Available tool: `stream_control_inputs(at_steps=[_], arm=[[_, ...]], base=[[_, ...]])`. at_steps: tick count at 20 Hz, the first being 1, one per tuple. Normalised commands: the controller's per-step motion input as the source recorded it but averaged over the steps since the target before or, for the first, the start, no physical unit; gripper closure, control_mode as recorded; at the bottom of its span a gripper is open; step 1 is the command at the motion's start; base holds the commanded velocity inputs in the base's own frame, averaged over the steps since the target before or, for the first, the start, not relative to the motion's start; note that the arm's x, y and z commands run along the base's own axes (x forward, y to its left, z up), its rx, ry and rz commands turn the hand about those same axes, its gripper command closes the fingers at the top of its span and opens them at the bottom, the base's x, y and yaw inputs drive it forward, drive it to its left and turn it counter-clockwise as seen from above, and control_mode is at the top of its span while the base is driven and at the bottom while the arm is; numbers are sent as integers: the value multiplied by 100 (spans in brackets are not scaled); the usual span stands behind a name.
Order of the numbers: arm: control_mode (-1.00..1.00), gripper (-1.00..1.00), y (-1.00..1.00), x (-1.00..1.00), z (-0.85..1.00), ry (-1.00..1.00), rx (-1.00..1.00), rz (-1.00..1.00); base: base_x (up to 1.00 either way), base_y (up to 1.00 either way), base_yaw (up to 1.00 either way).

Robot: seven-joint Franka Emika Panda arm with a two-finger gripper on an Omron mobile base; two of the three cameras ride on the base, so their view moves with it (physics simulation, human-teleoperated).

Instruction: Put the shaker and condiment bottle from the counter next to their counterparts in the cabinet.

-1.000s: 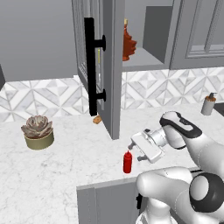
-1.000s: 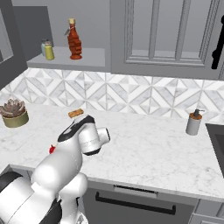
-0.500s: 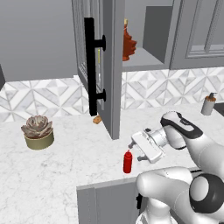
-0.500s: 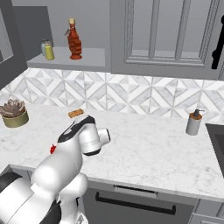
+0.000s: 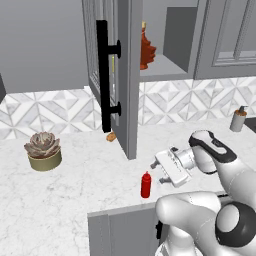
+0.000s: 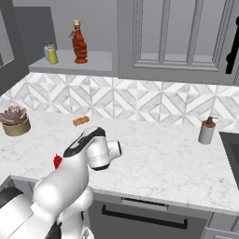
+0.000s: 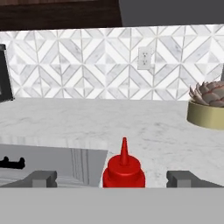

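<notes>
Condiment bottle (image 7: pixel 124 169): bright red, pointed nozzle, upright on counter (image 7: pixel 87 122).

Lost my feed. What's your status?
Gripper open, level with condiment bottle, not gripping. Bottle upright near counter edge. Cabinet door open. Nothing between.

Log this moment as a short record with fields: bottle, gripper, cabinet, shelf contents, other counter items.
condiment bottle: red condiment bottle upright on the counter, near its front edge
gripper: gripper open, fingers still short of the bottle, not closed on it
cabinet: cabinet door swung open, black bar handle facing out
shelf contents: dark orange-red bottle and a small yellow jar beside it
other counter items: potted succulent, grey pump dispenser, small tan object near the backsplash
</notes>
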Motion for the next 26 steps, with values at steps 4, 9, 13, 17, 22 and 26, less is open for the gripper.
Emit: stream_control_inputs(at_steps=[4,9,13,17,22,26], arm=[[-100,-100,23,1,-5,0,0,-1],[-100,-100,16,21,-16,0,1,-1],[-100,-100,7,10,-17,0,2,0],[-100,-100,8,0,-31,1,4,0],[-100,-100,12,0,-32,1,4,0],[-100,-100,19,0,-26,1,2,0]], base=[[0,0,0],[0,0,0],[0,0,0],[0,0,0],[0,0,0],[0,0,0]])
